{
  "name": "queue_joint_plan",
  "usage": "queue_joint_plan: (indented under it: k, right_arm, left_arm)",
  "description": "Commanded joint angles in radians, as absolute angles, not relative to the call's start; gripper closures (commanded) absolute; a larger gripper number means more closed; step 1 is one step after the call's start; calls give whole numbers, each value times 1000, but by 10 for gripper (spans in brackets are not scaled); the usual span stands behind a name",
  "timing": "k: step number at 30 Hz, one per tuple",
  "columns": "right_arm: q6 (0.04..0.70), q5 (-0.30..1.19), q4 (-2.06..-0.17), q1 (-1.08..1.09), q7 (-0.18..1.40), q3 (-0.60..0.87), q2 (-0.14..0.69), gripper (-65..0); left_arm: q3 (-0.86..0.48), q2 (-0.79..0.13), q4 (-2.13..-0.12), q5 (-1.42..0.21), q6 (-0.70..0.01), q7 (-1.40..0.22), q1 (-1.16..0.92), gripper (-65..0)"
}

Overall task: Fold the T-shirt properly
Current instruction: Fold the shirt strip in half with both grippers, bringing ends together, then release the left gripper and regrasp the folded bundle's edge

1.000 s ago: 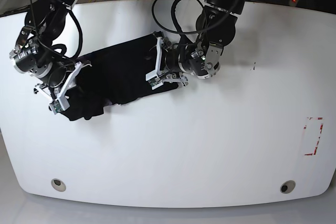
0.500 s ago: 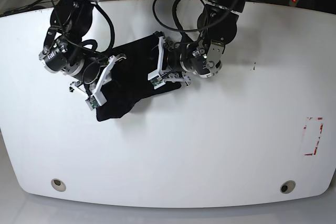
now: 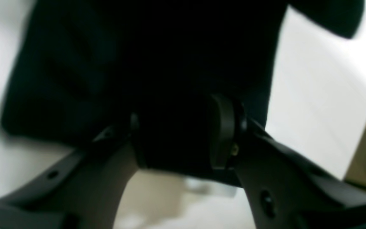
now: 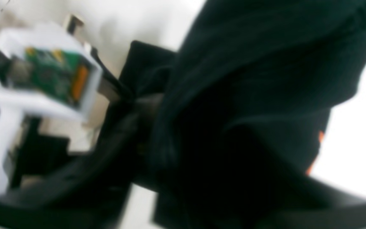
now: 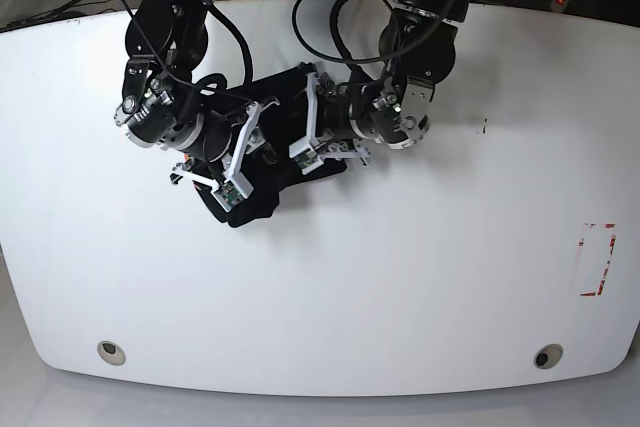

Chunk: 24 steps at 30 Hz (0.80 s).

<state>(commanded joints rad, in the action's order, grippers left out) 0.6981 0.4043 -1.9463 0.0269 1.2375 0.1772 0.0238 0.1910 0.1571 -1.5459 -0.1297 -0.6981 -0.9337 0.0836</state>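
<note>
The black T-shirt (image 5: 282,107) is bunched into a small heap between my two arms on the white table (image 5: 400,277). My right gripper (image 5: 238,179), on the left of the base view, is shut on one end of the cloth and holds it over the rest. My left gripper (image 5: 306,139) is open over the other end. The left wrist view shows the left gripper (image 3: 176,136) with black cloth (image 3: 145,63) lying under parted dark fingers (image 3: 224,130). In the blurred right wrist view, the T-shirt (image 4: 265,79) fills the frame with a speck of orange print (image 4: 320,136), hiding the fingertips.
Cables loop behind the arm at the back (image 5: 330,27). A red-marked rectangle (image 5: 597,259) lies near the table's right edge. Two round holes (image 5: 112,352) (image 5: 547,356) sit near the front edge. The other arm's white camera mount (image 4: 43,79) is close in the right wrist view.
My right gripper has swept rightward across the table with its end of the T-shirt, folding the cloth toward the left gripper. The spread shirt is now a compact heap. The left gripper barely moved.
</note>
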Motion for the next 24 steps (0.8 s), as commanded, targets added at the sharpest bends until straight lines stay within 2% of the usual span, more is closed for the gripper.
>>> queue_joint_plan:
  k: [2, 4, 9, 12, 16, 20, 24]
  right_arm:
    - [698, 406, -1949, 24, 1237, 176, 24, -504]
    - [698, 406, -1951, 22, 1237, 174, 22, -533]
    - [698, 526, -1951, 5, 1239, 179, 22, -518]
    - [698, 555, -1951, 1, 1239, 200, 22, -503]
    - [698, 561, -1951, -21, 1241, 274, 22, -495]
    - [698, 550, -1949, -28, 1237, 286, 30, -495]
    - [698, 550, -1943, -28, 1236, 282, 50, -495]
  left_arm:
    - [156, 157, -1590, -131, -698, -934, 84, -237]
    - [133, 157, -1624, -131, -698, -934, 84, -237]
    - [74, 157, -1742, -131, -698, -938, 61, -237]
    - [8, 117, -1836, -131, -698, -938, 27, -237]
    - [-91, 27, -1911, -131, -698, -938, -27, -237]
    - [-219, -108, -1910, -131, -698, -937, -73, -237]
    - [-297, -174, -1893, -131, -698, -937, -96, -237]
